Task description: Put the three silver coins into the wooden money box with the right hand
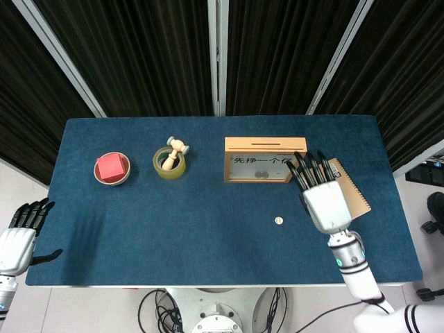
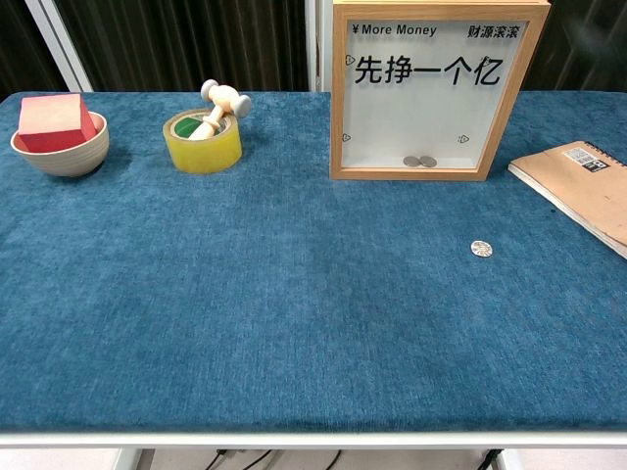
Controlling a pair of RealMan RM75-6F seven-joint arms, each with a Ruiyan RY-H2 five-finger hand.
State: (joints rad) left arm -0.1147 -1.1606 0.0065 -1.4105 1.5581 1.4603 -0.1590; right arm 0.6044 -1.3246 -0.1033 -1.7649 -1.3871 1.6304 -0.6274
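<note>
Fingers [image 1: 306,172] of the right hand [image 1: 324,201] are stretched straight and apart, holding nothing, over the notebook [image 1: 354,194] just right of the wooden money box [image 1: 265,159]. From the head view, 1 silver coin [image 1: 279,220] lies on the blue table [image 1: 208,229] in front of the box. The left hand [image 1: 17,236] hangs off the table's left edge, fingers apart, empty.

From the chest view, 2 coins [image 2: 420,162] sit touching at the bottom inside the box. 1 bowl [image 2: 59,152] holds 1 red block [image 2: 54,119]; 1 yellow tape roll [image 2: 203,142] holds 1 wooden mallet [image 2: 219,106].
</note>
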